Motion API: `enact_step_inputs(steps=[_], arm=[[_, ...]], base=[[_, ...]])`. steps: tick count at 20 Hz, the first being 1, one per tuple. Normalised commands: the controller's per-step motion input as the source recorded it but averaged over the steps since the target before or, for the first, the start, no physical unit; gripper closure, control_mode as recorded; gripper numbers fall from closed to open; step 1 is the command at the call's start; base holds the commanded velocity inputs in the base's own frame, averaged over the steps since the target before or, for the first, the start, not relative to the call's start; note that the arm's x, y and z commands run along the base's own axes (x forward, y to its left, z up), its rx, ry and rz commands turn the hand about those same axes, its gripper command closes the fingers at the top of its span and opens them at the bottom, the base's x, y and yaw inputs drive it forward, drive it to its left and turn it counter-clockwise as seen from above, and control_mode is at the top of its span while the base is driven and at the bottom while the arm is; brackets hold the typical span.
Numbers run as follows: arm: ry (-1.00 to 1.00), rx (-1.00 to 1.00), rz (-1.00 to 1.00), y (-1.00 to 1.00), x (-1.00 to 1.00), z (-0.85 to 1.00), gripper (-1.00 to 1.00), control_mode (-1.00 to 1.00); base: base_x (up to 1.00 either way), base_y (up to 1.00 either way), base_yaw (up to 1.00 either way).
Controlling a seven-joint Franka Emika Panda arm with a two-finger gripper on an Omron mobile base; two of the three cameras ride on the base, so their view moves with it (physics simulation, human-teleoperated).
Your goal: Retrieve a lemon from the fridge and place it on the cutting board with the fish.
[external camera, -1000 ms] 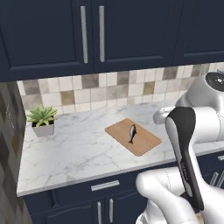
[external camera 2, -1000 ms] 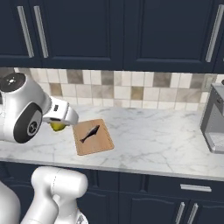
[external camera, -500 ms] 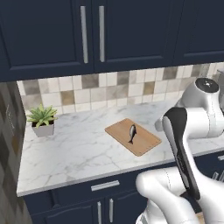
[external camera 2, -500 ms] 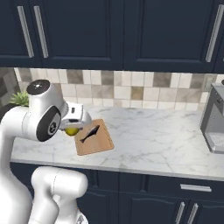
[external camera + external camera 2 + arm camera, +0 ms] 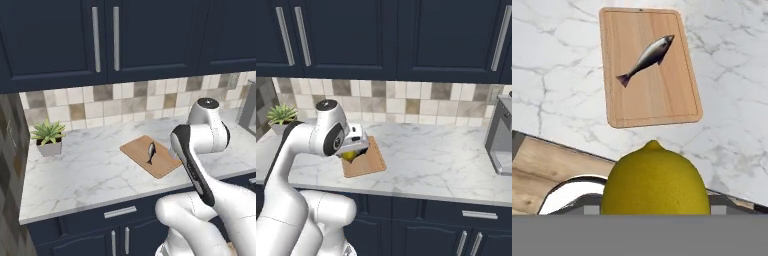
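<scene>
You have the lemon (image 5: 655, 180) out of the fridge already: your pincer (image 5: 354, 151) is clenched on it, above the counter. The cutting board (image 5: 662, 95) with 1 fish (image 5: 646, 59) lies just ahead and below. Left: carry over, lower, let go.

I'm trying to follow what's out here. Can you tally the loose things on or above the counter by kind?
Lemon: 1, carried in the hand
Fish: 1
Cutting board: 1
Potted plant: 1
Total: 4
</scene>
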Motion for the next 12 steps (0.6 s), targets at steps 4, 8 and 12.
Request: enact_step_inputs(steps=[4, 8, 12], arm=[[0.24, 0.0, 0.11, 0.0, 0.85, -0.48, 1.0, -1.0], [0.06, 0.0, 0.11, 0.0, 0.81, -0.31, 1.0, -1.0], [0.01, 0.0, 0.08, 0.0, 0.75, -0.38, 1.0, -1.0]], base=[[0.0, 0.0, 0.0], [0.0, 0.0, 0.0], [0.0, 0.0, 0.0]])
